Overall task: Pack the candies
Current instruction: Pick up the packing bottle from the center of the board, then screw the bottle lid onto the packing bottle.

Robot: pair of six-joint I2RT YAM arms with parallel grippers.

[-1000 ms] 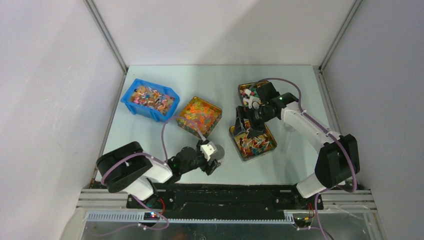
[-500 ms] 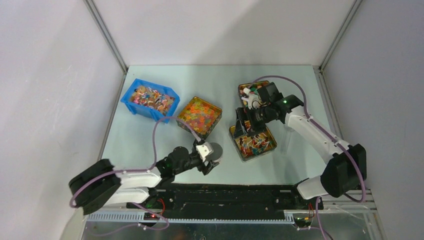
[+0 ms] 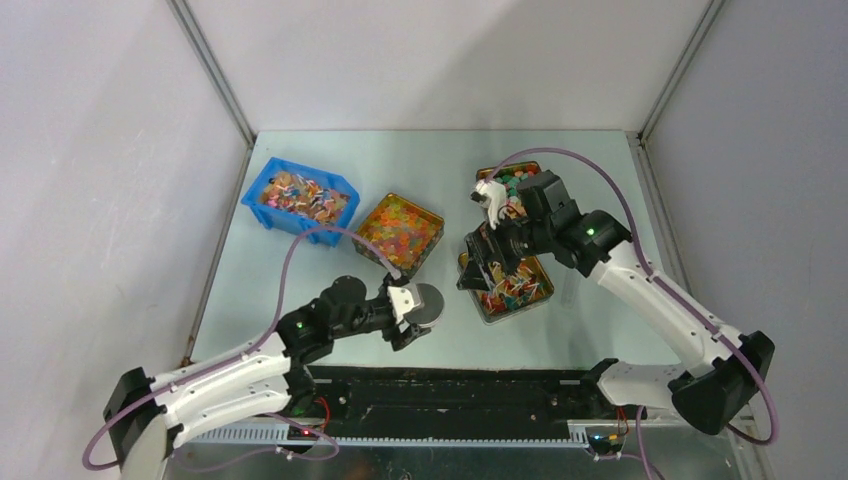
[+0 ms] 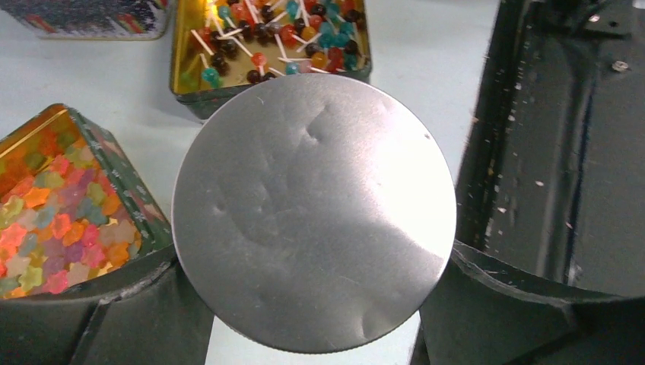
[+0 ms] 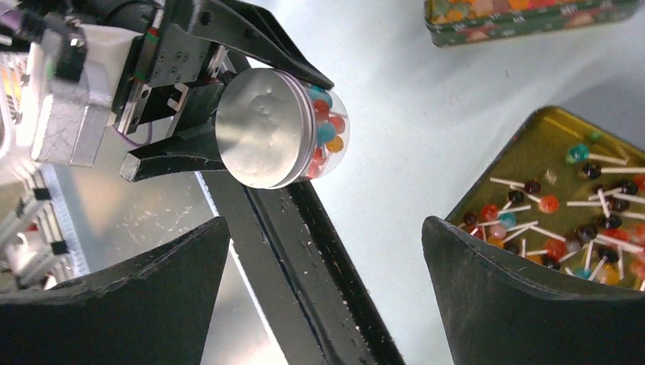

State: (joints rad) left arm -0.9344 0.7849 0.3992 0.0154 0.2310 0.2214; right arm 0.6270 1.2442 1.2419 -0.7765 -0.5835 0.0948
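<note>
The left gripper is clamped on a small round jar, one finger on each side of its clear wall. The jar's dented silver metal end is turned up toward the overhead camera (red, blue and orange heads show through the side in the right wrist view). The jar sits over bare table, just off the near corner of the tin of flower-shaped gummies and close to the black rail along the near edge. A strip of open tabletop separates it from the near tin, where most of the loose candies lie with their white sticks crossing. More candies fill the far tin right behind it and the blue bin by the left wall. The right gripper hangs over the near tin's left edge with its jaws spread wide and nothing between them. Bare table runs along the far wall and down the right side of the tins.
</note>
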